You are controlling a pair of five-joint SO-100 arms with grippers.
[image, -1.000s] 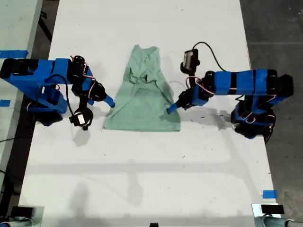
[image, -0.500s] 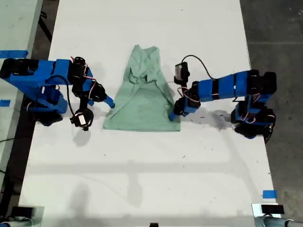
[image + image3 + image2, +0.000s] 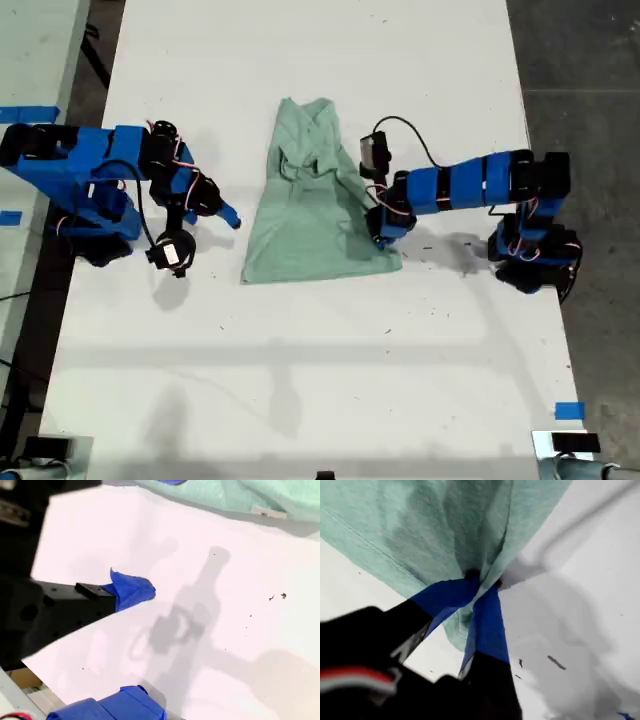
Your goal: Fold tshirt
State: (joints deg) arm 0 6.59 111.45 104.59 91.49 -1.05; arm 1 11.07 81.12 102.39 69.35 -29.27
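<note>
The tshirt (image 3: pixel 315 200) lay near the middle of the white surface (image 3: pixel 320 380), already narrowed by folds at its upper part, its hem toward the exterior view's lower edge. Over the last second the garment had shifted toward the exterior view's right: its hem corner on that side had been drawn outward and its other hem corner had pulled away from the idle arm. I judged this to be a drag or the start of a side fold, so the folding was under way but not finished.

My first gripper (image 3: pixel 482 580), on the arm at the exterior view's right (image 3: pixel 385 228), had closed on the fabric. In the first wrist view the two blue-taped fingers (image 3: pixel 445 597) met at their tips with a bunched pleat of green cloth pinched between them, and the cloth fanned out from that point. How much fabric was caught could not be told, since the pleat hid the layers.

My second gripper (image 3: pixel 137 645) hovered over bare surface beside the garment on the exterior view's left (image 3: pixel 228 214), its jaws spread wide apart and touching nothing, with the cloth's edge (image 3: pixel 235 500) well clear of them.
</note>
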